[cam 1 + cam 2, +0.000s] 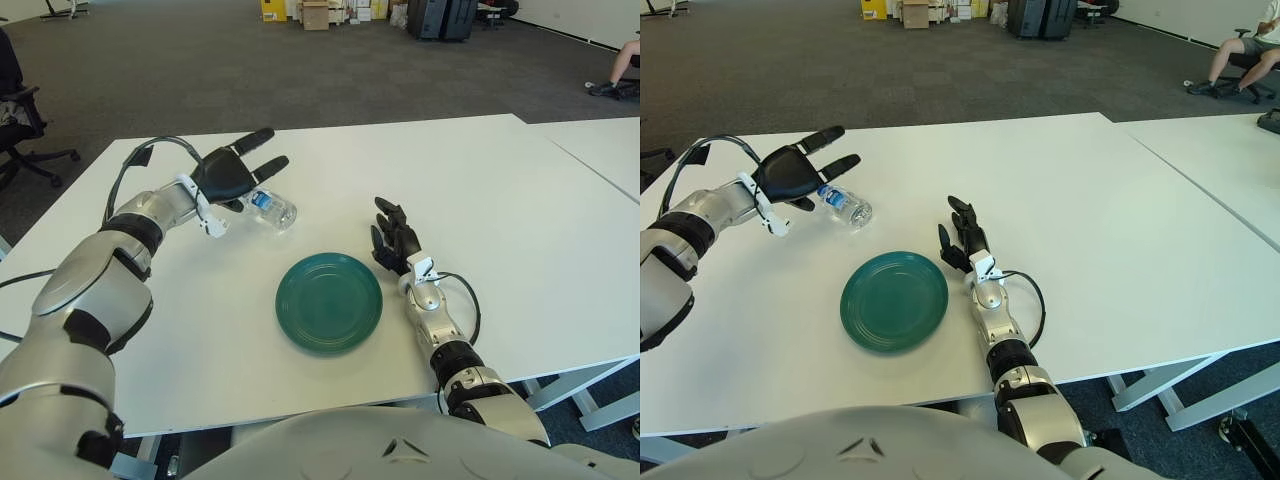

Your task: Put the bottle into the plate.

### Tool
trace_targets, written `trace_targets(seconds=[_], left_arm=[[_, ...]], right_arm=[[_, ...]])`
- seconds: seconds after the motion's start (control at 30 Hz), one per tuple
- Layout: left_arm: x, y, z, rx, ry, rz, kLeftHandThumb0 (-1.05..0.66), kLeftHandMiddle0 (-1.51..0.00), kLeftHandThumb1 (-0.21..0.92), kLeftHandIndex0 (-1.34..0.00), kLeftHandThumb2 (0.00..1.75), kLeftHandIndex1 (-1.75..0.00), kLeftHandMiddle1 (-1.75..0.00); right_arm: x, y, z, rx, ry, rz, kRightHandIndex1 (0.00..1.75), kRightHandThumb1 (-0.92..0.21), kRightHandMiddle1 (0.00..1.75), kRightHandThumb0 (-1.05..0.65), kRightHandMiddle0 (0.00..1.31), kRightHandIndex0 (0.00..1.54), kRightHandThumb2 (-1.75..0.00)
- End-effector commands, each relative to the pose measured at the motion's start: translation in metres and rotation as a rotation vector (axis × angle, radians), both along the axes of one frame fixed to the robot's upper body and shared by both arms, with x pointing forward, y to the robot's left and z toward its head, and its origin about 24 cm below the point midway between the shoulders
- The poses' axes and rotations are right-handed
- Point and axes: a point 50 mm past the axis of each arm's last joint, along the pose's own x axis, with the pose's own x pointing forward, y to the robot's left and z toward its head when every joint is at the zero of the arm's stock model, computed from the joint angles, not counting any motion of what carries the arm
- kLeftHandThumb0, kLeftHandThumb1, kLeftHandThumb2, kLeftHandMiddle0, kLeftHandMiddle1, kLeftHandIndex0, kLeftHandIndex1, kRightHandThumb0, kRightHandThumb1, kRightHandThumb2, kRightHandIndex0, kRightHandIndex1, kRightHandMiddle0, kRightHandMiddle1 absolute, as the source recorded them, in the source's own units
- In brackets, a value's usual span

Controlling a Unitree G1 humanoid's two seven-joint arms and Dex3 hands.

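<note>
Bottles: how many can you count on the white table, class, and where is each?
1. The bottle lies on its side on the table, beyond the green plate, just under the left hand. None seems hidden.

My left hand (232, 177) is spread open just beside the cap end of the bottle (271, 208), which lies on its side on the white table (520, 200); nothing stands between my fingers and it. From the bottle to the green plate (329, 301) the tabletop is bare, so the way across is free. My right hand (396, 243) shows just to the right of the plate's rim, fingers up, and it crowds that side, so any approach to the plate is roomier from the left and from the far edge. Beyond the bottle the table runs bare to its far edge
</note>
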Motion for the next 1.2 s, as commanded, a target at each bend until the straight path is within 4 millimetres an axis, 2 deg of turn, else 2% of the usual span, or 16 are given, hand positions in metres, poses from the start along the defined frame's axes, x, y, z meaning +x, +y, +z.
trace_targets(seconds=[0.0, 0.4, 0.8, 1.17], left_arm=[[0.005, 0.001, 0.004, 0.086, 0.085, 0.028, -1.00, -0.05, 0.89, 0.00, 0.11, -0.26, -0.02], [0.014, -0.016, 0.011, 0.077, 0.190, 0.093, -1.03, -0.07, 0.88, 0.00, 0.08, -0.19, -0.01], [0.017, -0.027, 0.011, 0.024, 0.252, 0.144, -1.05, -0.13, 0.90, 0.00, 0.07, -0.23, -0.03], [0.021, -0.028, 0.011, 0.006, 0.267, 0.203, -1.04, -0.17, 0.91, 0.00, 0.05, -0.27, -0.03]], right_arm=[[-0.014, -0.004, -0.020, 0.005, 0.107, -0.021, 0.02, -0.92, 0.57, -0.71, 0.00, 0.23, -0.66], [-0.013, -0.005, -0.020, -0.003, 0.062, 0.027, 0.01, -0.92, 0.63, -0.73, 0.00, 0.23, -0.70], [-0.012, -0.007, -0.019, 0.013, 0.037, 0.046, 0.00, -0.92, 0.63, -0.72, 0.00, 0.21, -0.70], [-0.011, -0.008, -0.022, 0.014, 0.059, 0.025, 0.00, -0.92, 0.61, -0.75, 0.00, 0.19, -0.71]])
